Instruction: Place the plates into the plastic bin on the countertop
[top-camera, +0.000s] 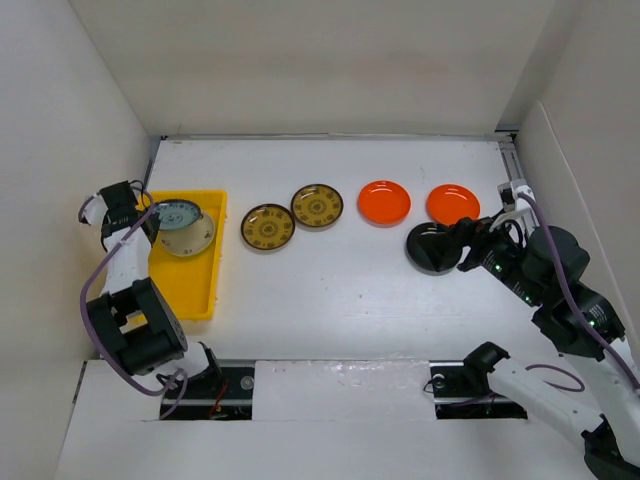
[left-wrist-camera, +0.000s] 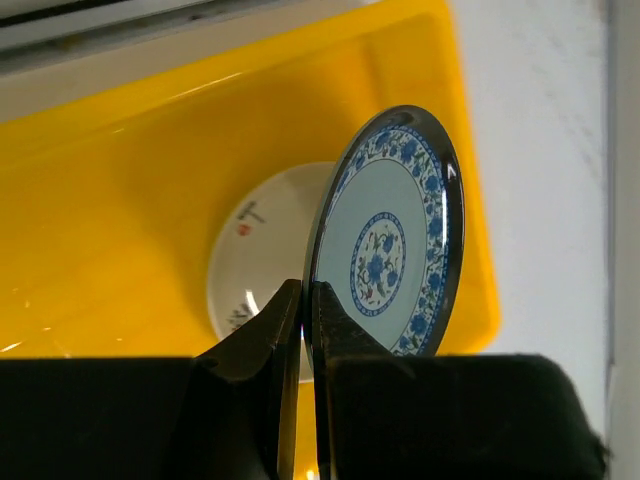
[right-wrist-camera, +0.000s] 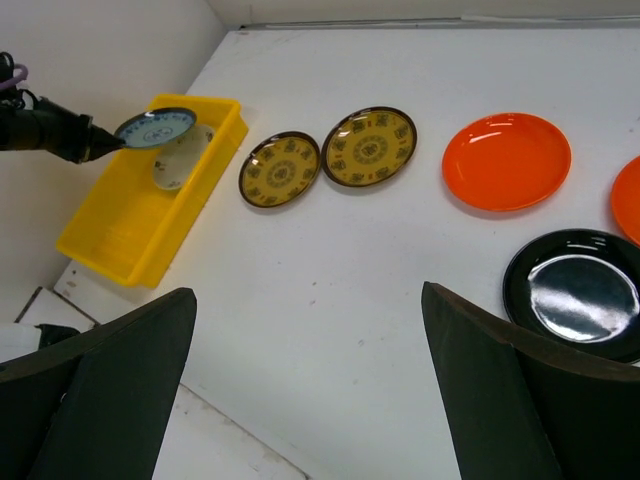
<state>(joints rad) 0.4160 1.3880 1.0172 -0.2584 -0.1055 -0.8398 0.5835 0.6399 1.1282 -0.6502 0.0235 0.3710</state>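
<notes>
From above, the left claw (top-camera: 152, 214) pinches the blue-patterned plate (top-camera: 181, 213) over the far end of the yellow bin (top-camera: 192, 285); its wrist view shows the rim clamped above a cream plate (left-wrist-camera: 250, 265); the right wrist view shows the right claw (right-wrist-camera: 308, 292) spread wide.

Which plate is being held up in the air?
The blue-flowered plate, pinched by its rim in the left hand above the yellow bin. No other plate is lifted.
</notes>
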